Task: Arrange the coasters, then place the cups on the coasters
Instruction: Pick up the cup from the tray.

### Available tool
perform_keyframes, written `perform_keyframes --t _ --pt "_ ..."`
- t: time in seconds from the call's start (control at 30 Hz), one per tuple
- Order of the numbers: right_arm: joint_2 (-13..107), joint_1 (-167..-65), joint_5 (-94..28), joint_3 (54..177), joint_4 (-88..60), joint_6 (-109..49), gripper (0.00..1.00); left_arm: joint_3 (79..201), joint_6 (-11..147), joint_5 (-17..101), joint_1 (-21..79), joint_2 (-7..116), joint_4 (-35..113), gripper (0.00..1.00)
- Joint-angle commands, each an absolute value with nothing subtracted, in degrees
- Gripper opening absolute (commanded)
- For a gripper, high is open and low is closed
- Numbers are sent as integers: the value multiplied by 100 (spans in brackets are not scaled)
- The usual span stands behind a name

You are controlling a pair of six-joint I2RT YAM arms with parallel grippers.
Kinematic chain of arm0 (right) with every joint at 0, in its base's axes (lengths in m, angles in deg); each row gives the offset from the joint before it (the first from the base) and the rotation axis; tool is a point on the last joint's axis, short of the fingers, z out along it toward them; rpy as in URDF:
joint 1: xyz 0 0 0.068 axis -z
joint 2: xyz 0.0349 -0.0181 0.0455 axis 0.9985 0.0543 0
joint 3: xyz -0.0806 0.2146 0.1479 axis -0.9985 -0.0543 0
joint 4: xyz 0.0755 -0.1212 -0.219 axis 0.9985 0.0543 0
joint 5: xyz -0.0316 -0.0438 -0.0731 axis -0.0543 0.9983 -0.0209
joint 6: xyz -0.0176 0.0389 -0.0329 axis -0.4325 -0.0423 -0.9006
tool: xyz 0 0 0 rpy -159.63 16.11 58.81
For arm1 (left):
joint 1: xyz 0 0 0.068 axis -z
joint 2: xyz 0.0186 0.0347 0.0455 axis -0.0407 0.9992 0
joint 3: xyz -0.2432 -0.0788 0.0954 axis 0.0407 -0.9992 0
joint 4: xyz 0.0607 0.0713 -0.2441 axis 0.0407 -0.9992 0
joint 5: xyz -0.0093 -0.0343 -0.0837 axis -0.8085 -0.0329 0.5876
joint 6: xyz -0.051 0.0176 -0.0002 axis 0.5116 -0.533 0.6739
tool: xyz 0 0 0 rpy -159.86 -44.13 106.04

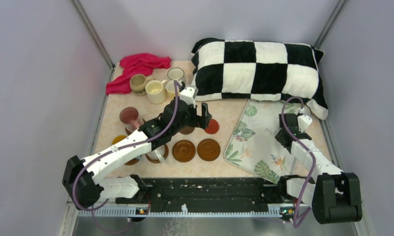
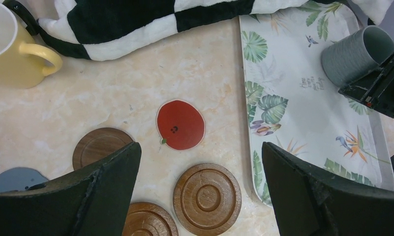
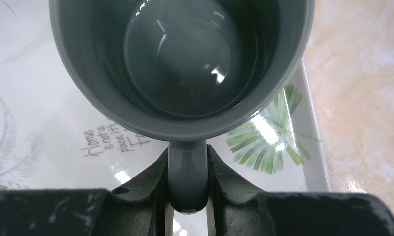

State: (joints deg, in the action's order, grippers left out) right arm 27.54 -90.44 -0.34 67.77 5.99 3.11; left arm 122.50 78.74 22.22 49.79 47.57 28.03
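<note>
Black fingers of the right gripper (image 3: pixel 187 169) are squeezing the handle of the shiny grey round mug (image 3: pixel 185 64), which is sitting on the white leaf-print tray (image 3: pixel 47 123) at the right of the top view. It looks ready for lifting and carrying to a free brown wooden coaster (image 1: pixel 208 149). Left gripper (image 2: pixel 199 155) is hanging wide open.

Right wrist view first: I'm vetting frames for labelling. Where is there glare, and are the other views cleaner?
Right wrist view: white glints inside the grey mug and on the glossy tray. Left wrist view: even light, no hard glare, red coaster sharp. Top external view: soft light, faint shadows.
</note>
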Motion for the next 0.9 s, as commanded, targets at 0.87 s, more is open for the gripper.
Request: perform_keyframes --t 0.87 --pt "2351 -11113 790 7864 858 -205 0 12221 7863 2049 4759 4227 2363 99"
